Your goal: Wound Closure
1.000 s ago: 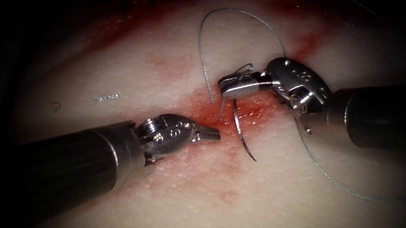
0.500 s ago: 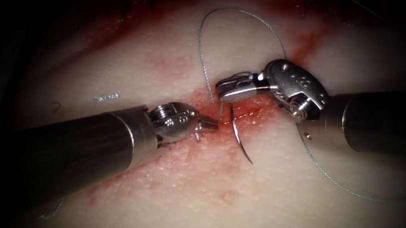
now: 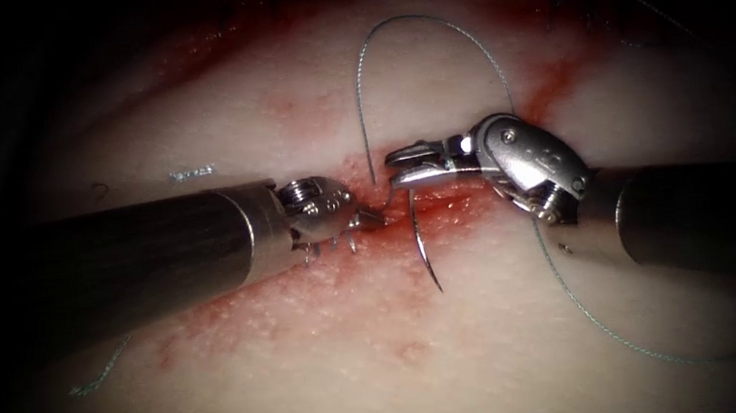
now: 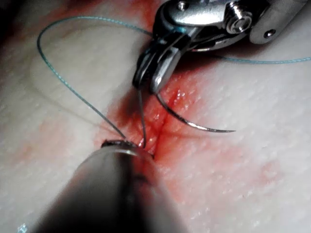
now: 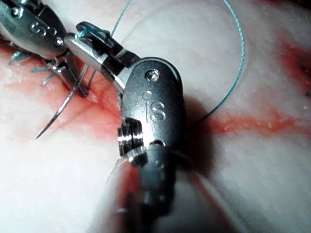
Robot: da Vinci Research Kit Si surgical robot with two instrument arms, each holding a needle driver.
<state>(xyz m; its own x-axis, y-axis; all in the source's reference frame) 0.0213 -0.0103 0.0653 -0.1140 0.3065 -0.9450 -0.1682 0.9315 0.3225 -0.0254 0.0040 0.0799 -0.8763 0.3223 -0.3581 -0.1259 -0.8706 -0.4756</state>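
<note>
nearest the lens, a loose cut end of thread (image 3: 98,374) lies on the tissue (image 3: 333,393) at the lower left, well apart from the work. next up, the needle (image 3: 425,251) hangs with its sharp tip free above the tissue, pointing down toward us, not in the tissue at all; it curves up to the right tool (image 3: 409,164), whose jaws are clamped on the needle close to its thread end, which looks like a grip chosen to leave nearly the whole curve free. beside it the left tool (image 3: 369,218) sits with its tip right at the red-stained cut (image 3: 463,195), just left of the needle; its jaws look closed together, and in the left wrist view two thread strands run down to that tip (image 4: 141,145), but i cannot tell whether it grips anything. it has slid rightward toward the needle over the last second, while the right tool has eased left. beyond them, the thread (image 3: 422,23) arcs high over the tissue, then trails off past the right shaft.
</note>
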